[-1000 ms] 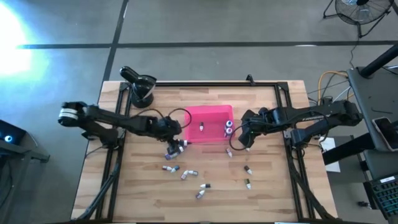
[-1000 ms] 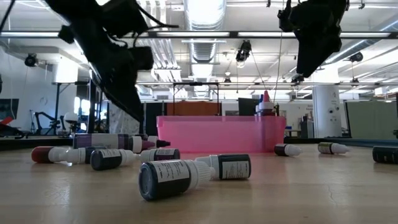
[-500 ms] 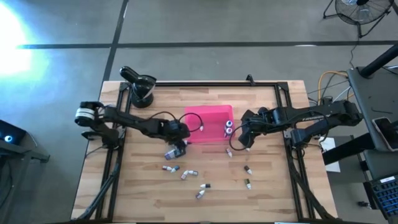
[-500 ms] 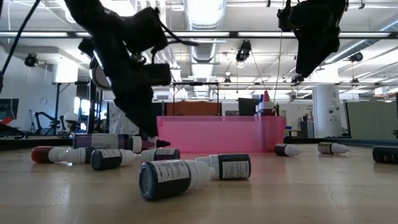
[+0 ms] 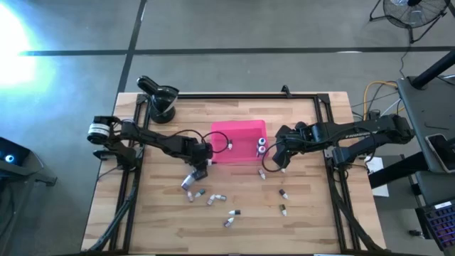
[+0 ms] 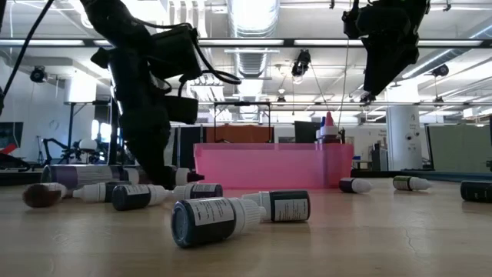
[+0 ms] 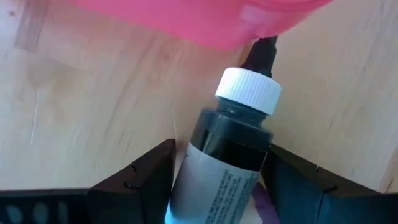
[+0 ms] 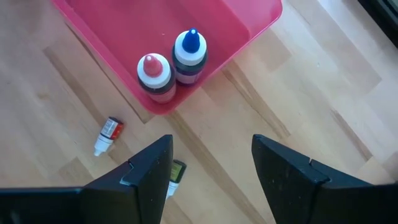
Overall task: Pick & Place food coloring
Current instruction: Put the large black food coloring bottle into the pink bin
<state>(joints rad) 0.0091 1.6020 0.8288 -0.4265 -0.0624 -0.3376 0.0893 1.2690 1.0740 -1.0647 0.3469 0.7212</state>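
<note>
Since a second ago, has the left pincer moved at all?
Yes. In the low view the left pincer has dropped beside the pink tray toward the table top.
</note>
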